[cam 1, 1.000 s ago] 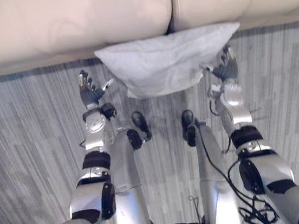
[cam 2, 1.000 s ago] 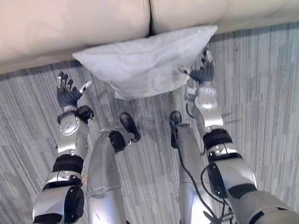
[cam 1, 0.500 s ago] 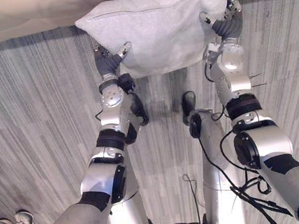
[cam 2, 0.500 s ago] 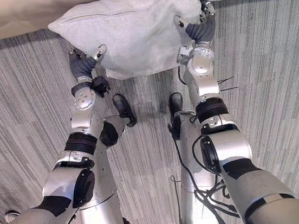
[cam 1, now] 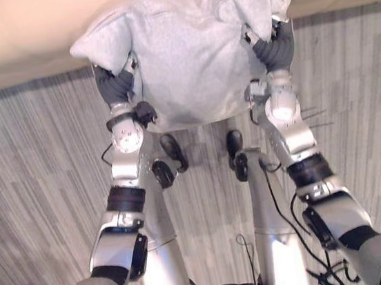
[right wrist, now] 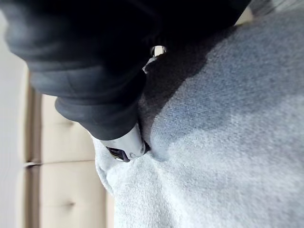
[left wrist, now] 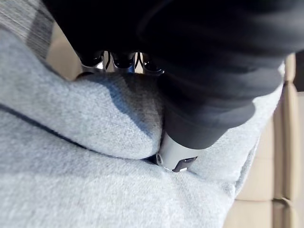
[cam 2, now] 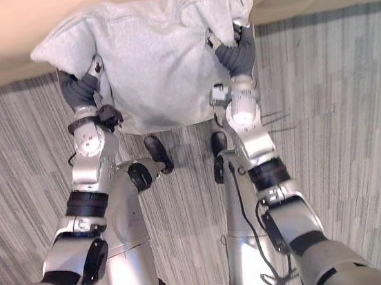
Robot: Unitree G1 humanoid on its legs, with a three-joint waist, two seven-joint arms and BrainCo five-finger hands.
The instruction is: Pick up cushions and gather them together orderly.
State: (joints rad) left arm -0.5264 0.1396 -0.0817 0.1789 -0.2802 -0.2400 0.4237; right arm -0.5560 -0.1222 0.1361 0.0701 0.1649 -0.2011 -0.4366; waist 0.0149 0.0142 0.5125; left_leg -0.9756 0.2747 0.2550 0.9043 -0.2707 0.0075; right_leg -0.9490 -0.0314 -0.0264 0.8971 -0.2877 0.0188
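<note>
Has raised soft light-grey fabric cushion [cam 1: 187, 59] higher, clutching its sides with left hand [cam 1: 115, 85] and right hand [cam 1: 273, 49]; ready to carry.

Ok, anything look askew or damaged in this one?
Only the cushion: the left hand and right hand pinch its two sides, so it bunches up and its top corners flop over both hands. No tear shows. It is held up in front of the sofa.

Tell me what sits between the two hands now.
The grey cushion spans the gap, gripped at its sides by left hand and right hand, in the left eye view.
</note>
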